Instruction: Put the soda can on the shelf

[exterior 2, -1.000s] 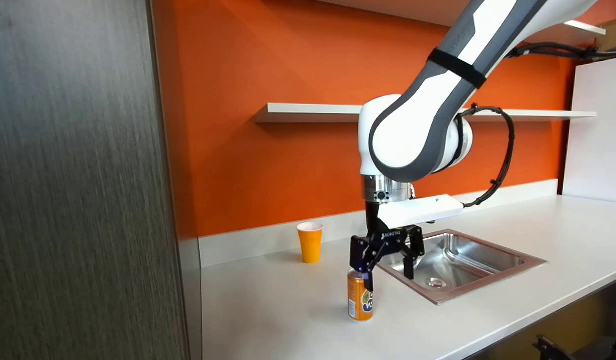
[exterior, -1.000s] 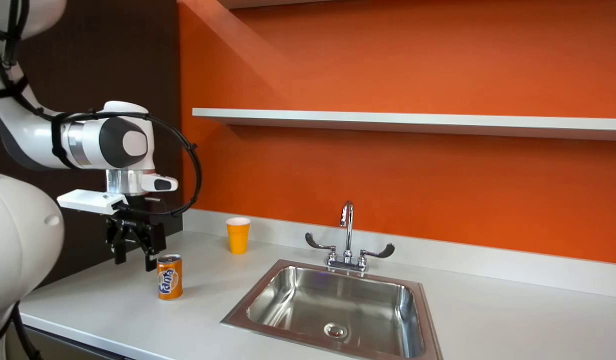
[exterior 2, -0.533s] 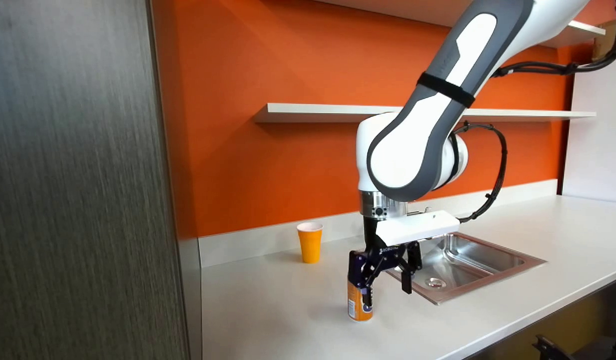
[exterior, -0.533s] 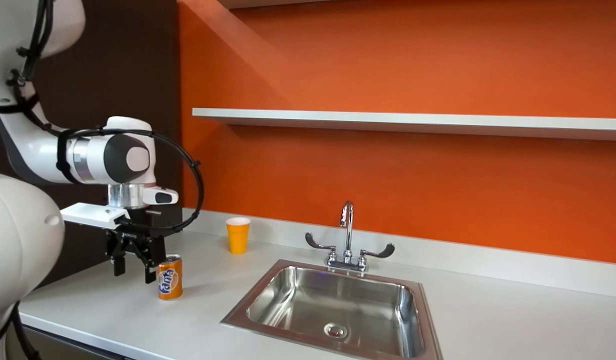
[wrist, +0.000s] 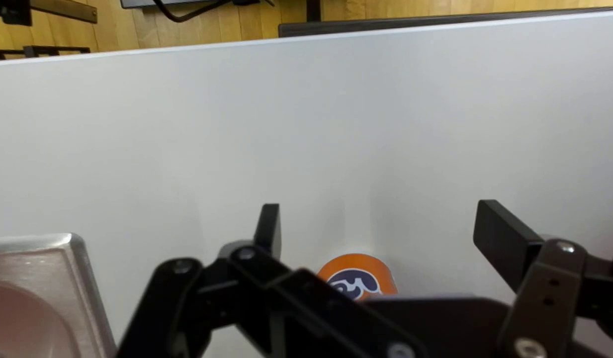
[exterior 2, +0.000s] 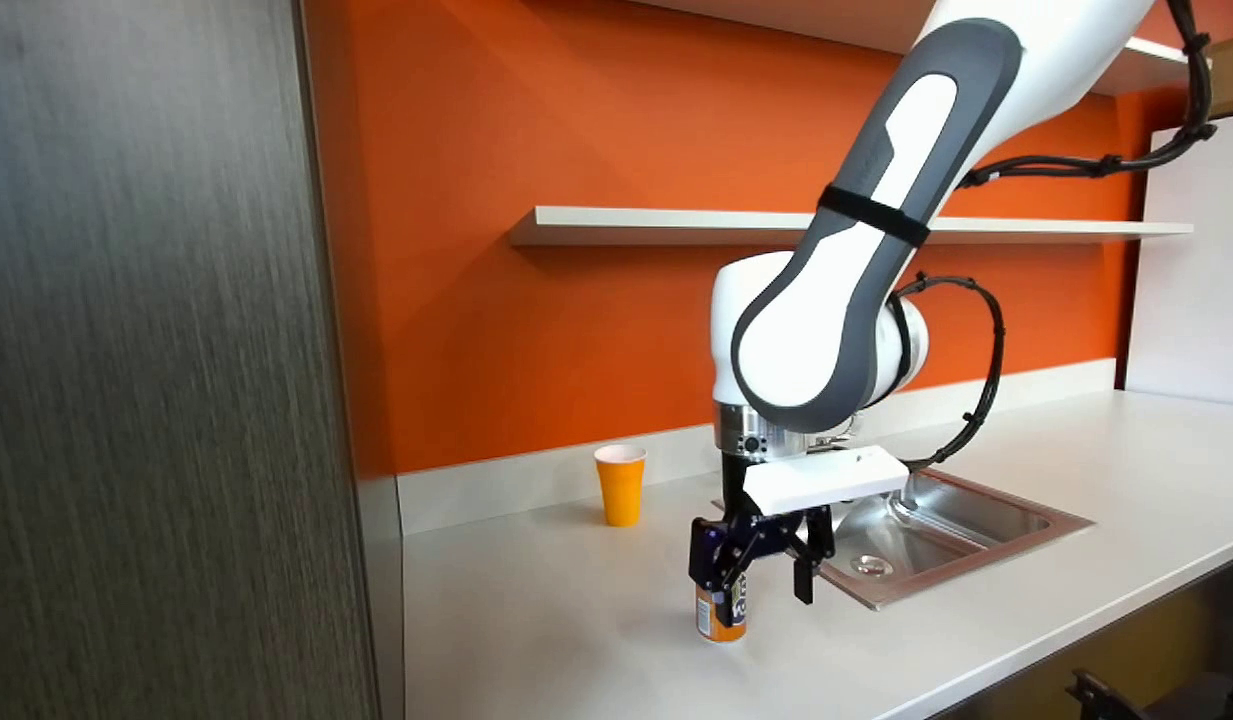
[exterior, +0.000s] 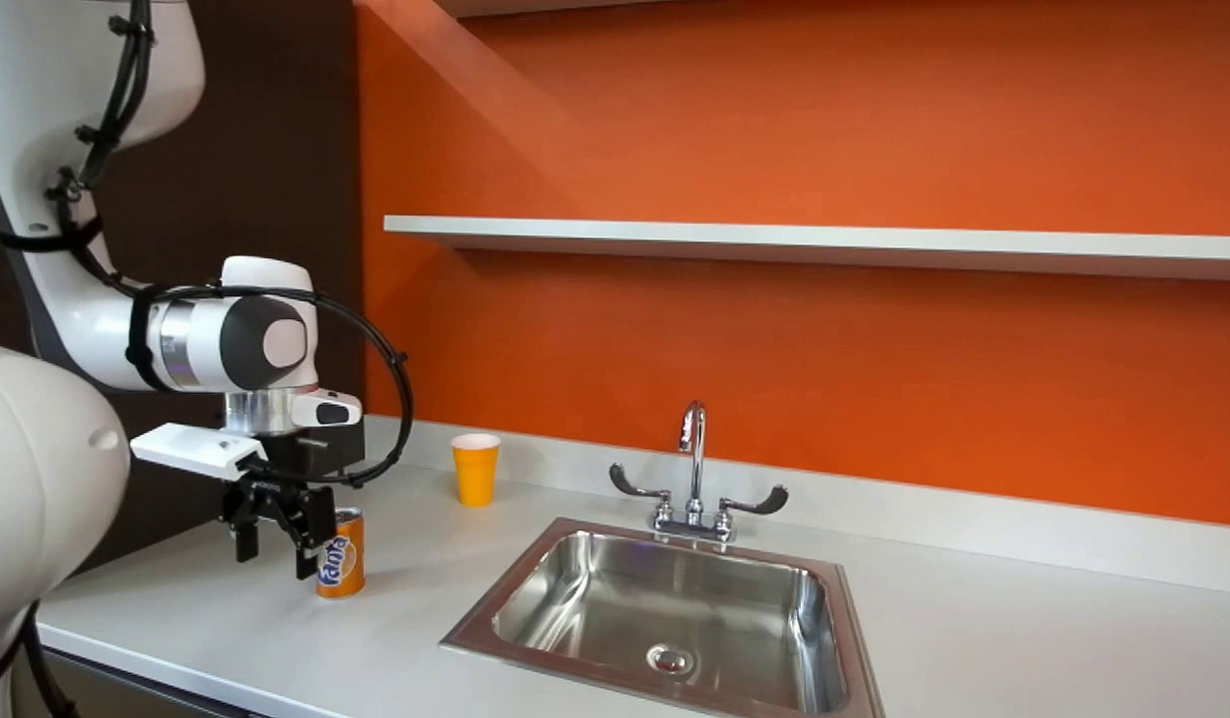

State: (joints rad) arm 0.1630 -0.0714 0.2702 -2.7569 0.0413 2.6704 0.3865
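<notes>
Orange wall (exterior: 774,369) makes my backdrop, the shelf (exterior: 824,237) running pale and thin across it and a light grey counter (exterior: 1024,618) beneath, one end meeting a dark panel (exterior: 275,150). Near the back corner on that panel side I have a cup (exterior: 475,474), yellow-orange and upright; its white mouth is open, but what it holds I can't see. Set into the counter is the sink (exterior: 506,588), steel, with its drain (exterior: 669,659) showing, and the tap (exterior: 696,474) stands between it and the back edge. On the counter, well below the shelf, the can (exterior: 347,568) stands upright between the panel end and the sink, nearer the front edge than the cup is. I can read Fanta on it, the print partly covered by my gripper (exterior: 276,566); the wrist view gives me only a fragment of white lettering on dark blue. I've got the fingers (wrist: 505,243) spread wide, pointing down. One overlaps the can in both exterior views; whether it touches, I can't tell. Past the front edge, the wrist camera shows me wood floor (wrist: 212,27).
</notes>
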